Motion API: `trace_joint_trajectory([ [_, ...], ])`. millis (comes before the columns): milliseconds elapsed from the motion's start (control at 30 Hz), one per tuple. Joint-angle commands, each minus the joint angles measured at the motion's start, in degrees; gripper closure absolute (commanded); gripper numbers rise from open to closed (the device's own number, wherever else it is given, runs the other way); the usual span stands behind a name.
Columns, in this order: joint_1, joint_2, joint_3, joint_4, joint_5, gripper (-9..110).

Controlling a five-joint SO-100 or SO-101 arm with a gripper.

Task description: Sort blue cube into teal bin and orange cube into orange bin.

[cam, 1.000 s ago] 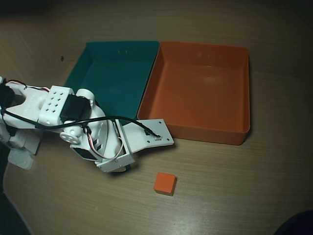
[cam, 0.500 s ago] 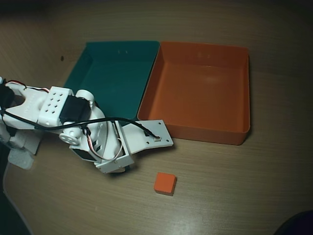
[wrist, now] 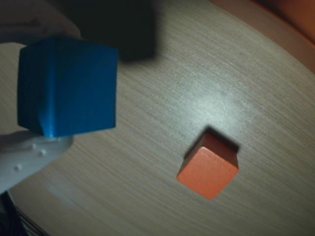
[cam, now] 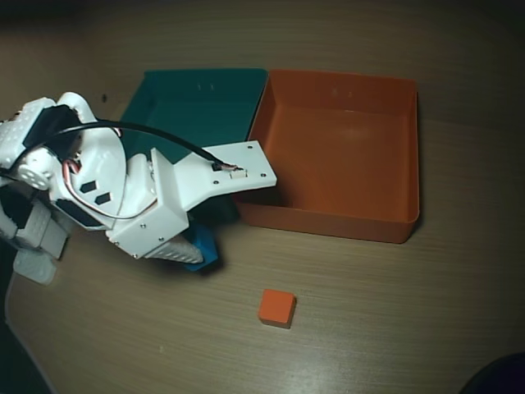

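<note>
Gripping the blue cube (wrist: 66, 88) between its fingers (wrist: 29, 157), the arm holds it above the wooden bench (cam: 394, 312), just in front of the teal bin (cam: 197, 107), while the orange cube (cam: 276, 307) sits alone on the bench, short of the orange bin (cam: 336, 217).

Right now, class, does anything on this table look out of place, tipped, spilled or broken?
Nothing stands out. The tool holds the blue cube above the table, the orange cube sits flat on the wood, and the teal bin and orange bin stand side by side, undamaged and apparently empty.
</note>
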Motion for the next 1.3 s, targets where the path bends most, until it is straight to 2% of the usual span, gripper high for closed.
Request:
trace_joint_trajectory([
  [0, -0.09, 8.09, -2.29, -0.35, 0.53, 107],
  [333, -11.95, 14.15, -2.11, -0.26, 1.85, 107],
  [600, -23.20, 15.38, -3.08, -0.70, 21.18, 107],
  [800, -30.94, 13.36, -2.02, -0.26, 27.25, 107],
  [967, -34.54, 7.73, -2.02, -0.26, 27.33, 107],
  [1267, -35.07, -2.64, -2.20, -0.35, 27.25, 107],
])
